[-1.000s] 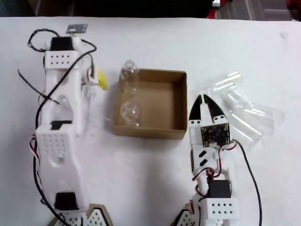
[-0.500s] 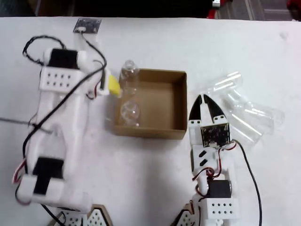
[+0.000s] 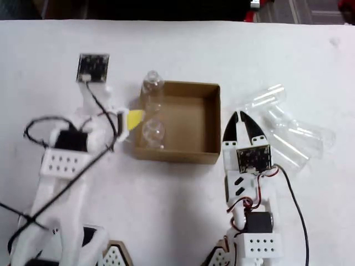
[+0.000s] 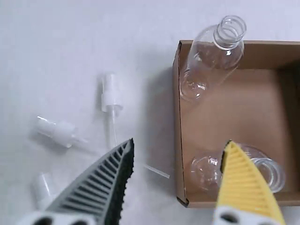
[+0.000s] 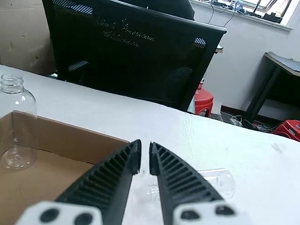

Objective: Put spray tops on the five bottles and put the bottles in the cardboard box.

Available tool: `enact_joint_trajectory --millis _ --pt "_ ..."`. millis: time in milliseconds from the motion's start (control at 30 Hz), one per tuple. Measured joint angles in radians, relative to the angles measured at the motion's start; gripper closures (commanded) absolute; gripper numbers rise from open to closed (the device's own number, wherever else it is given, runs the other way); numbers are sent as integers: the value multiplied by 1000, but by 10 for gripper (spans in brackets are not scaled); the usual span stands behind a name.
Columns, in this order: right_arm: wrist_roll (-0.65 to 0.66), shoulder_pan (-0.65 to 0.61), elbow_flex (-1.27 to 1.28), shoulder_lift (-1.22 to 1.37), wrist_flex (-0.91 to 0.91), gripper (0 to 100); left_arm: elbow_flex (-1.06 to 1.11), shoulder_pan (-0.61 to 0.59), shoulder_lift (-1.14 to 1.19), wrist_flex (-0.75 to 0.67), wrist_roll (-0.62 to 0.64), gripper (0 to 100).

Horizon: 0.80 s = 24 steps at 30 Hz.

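White table [image 3: 183,50] carries everything you are working with. Your left arm [image 3: 61,166] stands to the left of the box [image 3: 177,155]. The left gripper [image 4: 179,143] is spread wide and holds nothing. Its yellow finger [image 3: 135,118] hangs over the box's left wall and its black finger [image 4: 108,183] over bare table.

Your right arm [image 3: 249,221] lies at the box's right front corner, between the box and the loose bottles [image 3: 288,133]. The right gripper [image 5: 144,150] is closed to a thin slit with nothing in it, and its tips sit just beside the box's right wall.

The cardboard box sits open between your arms. Inside, along its left wall, an upright bottle [image 4: 211,61] stands in the far corner with its neck open. A second bottle [image 3: 151,132] sits nearer you, partly behind the yellow finger; you cannot tell whether it stands or lies.

The loose bottles lie on their sides in a cluster right of the box, too overlapped to count.

Three tops [image 4: 110,93] lie on the table just outside the box's left wall. At least two of them trail thin tubes.
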Motion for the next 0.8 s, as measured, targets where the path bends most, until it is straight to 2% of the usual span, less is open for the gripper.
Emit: enact_joint_trajectory --millis 100,200,567,800 --pt "0 0 0 0 0 981 152 32 -94 -127 0 721" --pt "0 0 0 0 0 981 259 60 -183 -198 0 721" --pt "0 0 0 0 0 981 453 98 -540 -224 0 721" --pt "0 0 0 0 0 981 609 98 -873 -224 0 721"
